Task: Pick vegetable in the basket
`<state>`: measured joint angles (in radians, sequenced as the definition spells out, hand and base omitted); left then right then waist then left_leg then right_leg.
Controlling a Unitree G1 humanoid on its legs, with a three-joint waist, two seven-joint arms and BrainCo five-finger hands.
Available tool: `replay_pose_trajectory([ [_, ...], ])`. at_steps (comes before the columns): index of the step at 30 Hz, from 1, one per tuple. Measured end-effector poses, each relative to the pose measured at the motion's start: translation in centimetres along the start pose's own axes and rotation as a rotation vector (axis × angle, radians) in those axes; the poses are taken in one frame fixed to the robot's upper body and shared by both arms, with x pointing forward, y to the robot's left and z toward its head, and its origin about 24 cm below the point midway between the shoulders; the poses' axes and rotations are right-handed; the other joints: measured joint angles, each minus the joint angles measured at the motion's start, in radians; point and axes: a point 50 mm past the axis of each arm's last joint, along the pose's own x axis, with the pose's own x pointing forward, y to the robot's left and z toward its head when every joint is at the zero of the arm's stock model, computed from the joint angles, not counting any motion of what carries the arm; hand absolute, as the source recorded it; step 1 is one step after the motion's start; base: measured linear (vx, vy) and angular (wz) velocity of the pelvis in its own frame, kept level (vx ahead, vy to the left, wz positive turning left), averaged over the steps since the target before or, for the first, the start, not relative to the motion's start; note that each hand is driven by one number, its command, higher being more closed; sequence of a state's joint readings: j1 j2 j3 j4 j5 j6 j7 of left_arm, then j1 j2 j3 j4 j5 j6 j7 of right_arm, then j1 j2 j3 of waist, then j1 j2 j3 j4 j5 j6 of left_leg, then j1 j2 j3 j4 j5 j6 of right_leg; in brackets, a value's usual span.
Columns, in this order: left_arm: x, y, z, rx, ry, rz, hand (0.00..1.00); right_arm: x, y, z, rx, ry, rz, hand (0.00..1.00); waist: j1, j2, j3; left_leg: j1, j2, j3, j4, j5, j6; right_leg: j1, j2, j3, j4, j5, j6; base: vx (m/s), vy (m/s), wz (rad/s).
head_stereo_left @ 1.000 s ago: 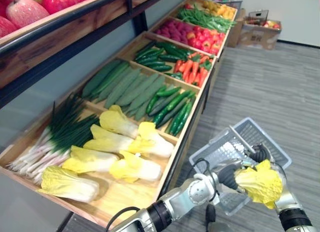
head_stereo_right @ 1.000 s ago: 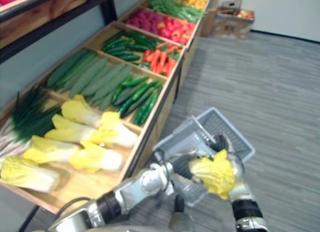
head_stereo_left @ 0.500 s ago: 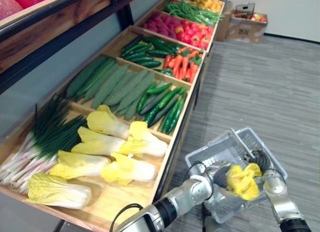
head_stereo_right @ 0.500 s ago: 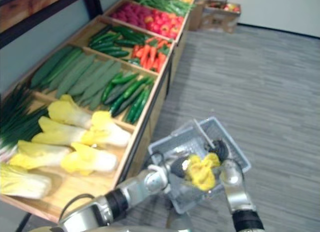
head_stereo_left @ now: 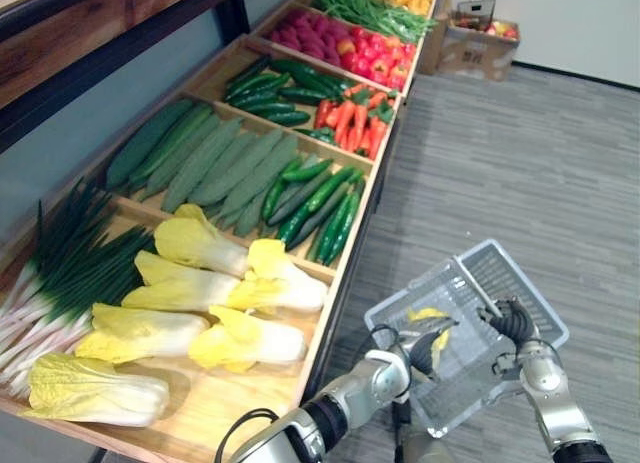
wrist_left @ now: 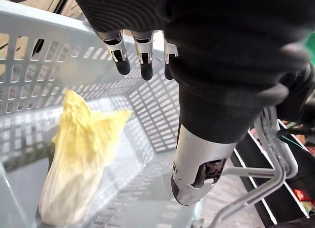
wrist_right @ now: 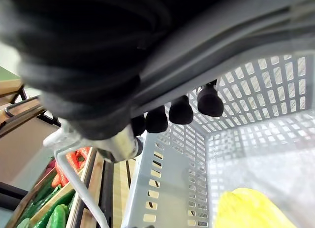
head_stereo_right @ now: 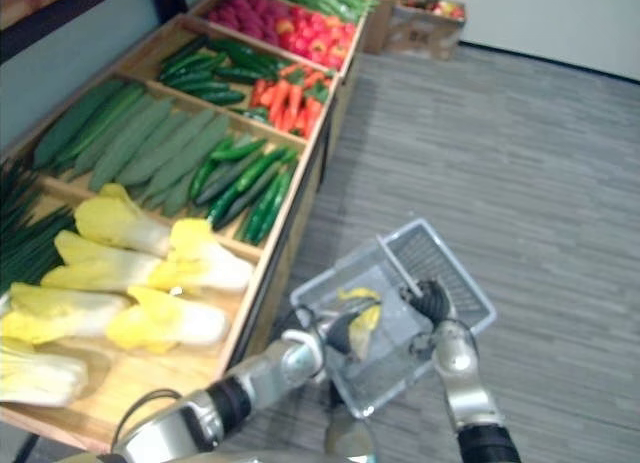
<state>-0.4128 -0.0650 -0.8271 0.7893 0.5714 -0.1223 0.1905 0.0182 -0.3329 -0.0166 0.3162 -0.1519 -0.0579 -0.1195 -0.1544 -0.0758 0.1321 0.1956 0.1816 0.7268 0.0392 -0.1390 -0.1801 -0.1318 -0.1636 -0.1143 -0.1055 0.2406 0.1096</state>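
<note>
A pale yellow napa cabbage [head_stereo_left: 432, 321] lies inside the grey plastic basket [head_stereo_left: 425, 283], which hangs above the floor beside the shelf. My left hand [head_stereo_left: 418, 351] reaches in from the lower left and hangs open over the basket, its fingers [wrist_left: 142, 60] hanging inside above the cabbage [wrist_left: 78, 174]. My right hand [head_stereo_left: 510, 325] grips the basket's wire handle [wrist_left: 266, 174]. Its fingers [wrist_right: 179, 112] are closed on the handle, with the cabbage [wrist_right: 251, 208] below them.
A long wooden shelf [head_stereo_left: 330, 283] runs along the left, holding several cabbages [head_stereo_left: 190, 333], scallions [head_stereo_left: 60, 273], cucumbers [head_stereo_left: 330, 208], carrots [head_stereo_left: 355, 123] and red produce [head_stereo_left: 340, 48]. A cardboard box [head_stereo_left: 475, 38] stands at the far end. Grey floor [head_stereo_left: 540, 163] spreads to the right.
The cabbage has left my left hand and dropped into the basket. That hand has opened and stays over the basket. The camera has tilted, shifting the whole scene.
</note>
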Motion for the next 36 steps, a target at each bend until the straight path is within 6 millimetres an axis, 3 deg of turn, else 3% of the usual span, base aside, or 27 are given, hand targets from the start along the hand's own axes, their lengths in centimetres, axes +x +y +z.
replay_pose_trajectory([
  [7,0.2,1.2,0.6,-0.02,-0.022,0.05,0.0,-0.6,0.0,-0.9,-0.003,0.03,-0.002,1.0,0.009,0.0,0.0,-0.009,-0.003,-0.036,0.007,-0.003,0.005,0.017,-0.015,-0.028,0.0,0.0,0.002,-0.01,-0.02,0.14],
  [12,-0.2,6.4,4.0,-0.037,-0.207,0.252,0.0,-1.4,-0.7,-2.2,0.001,0.081,-0.029,1.0,0.028,0.002,-0.002,-0.039,-0.002,-0.08,0.019,-0.003,0.013,0.021,-0.032,-0.065,0.0,0.0,0.003,-0.01,-0.026,0.22],
  [14,-1.8,10.6,5.2,-0.088,-0.3,0.418,0.0,-1.8,-1.1,-3.0,0.029,0.115,-0.064,1.0,0.035,0.004,-0.003,-0.04,-0.001,-0.094,0.022,-0.002,0.014,0.032,-0.034,-0.079,0.0,-0.001,0.005,0.0,-0.027,0.19],
  [16,-3.6,13.2,5.7,-0.14,-0.359,0.536,0.0,-2.5,-1.3,-4.0,0.036,0.153,-0.081,1.0,0.039,0.007,-0.013,-0.048,0.002,-0.111,0.027,-0.002,0.014,0.038,-0.037,-0.096,0.0,-0.005,0.009,0.01,-0.02,0.21],
  [20,-7.6,15.3,5.0,-0.208,-0.412,0.684,0.0,-3.6,-1.6,-6.3,-0.004,0.251,-0.087,1.0,0.063,0.017,-0.044,-0.061,0.004,-0.131,0.034,-0.002,0.014,0.042,-0.04,-0.116,0.0,-0.006,0.01,0.02,-0.011,0.17],
  [24,-10.9,15.2,3.6,-0.351,-0.376,0.793,0.0,-4.3,-1.7,-7.3,0.01,0.297,-0.1,1.0,0.08,0.029,-0.055,-0.07,0.007,-0.149,0.039,-0.003,0.014,0.049,-0.043,-0.136,0.0,-0.008,0.014,0.01,-0.017,0.13],
  [30,-14.2,13.7,0.4,-0.541,-0.237,0.911,0.0,-5.1,-0.9,-8.2,0.057,0.341,-0.114,1.0,0.087,0.036,-0.069,-0.081,0.016,-0.162,0.048,-0.003,0.015,0.051,-0.041,-0.152,0.0,-0.01,0.015,-0.01,-0.024,0.05],
  [32,-15.6,13.3,-0.8,-0.626,-0.18,1.002,0.0,-5.6,-0.8,-9.0,0.067,0.38,-0.124,1.0,0.103,0.036,-0.071,-0.083,0.017,-0.163,0.051,-0.003,0.015,0.051,-0.041,-0.154,0.0,-0.012,0.018,-0.03,-0.035,0.02],
  [36,-17.8,12.5,-3.0,-0.696,-0.046,1.15,0.0,-6.1,-0.5,-9.5,0.058,0.41,-0.147,1.0,0.107,0.042,-0.076,-0.084,0.02,-0.168,0.05,-0.003,0.015,0.054,-0.04,-0.16,0.0,-0.016,0.022,-0.03,-0.039,0.03],
])
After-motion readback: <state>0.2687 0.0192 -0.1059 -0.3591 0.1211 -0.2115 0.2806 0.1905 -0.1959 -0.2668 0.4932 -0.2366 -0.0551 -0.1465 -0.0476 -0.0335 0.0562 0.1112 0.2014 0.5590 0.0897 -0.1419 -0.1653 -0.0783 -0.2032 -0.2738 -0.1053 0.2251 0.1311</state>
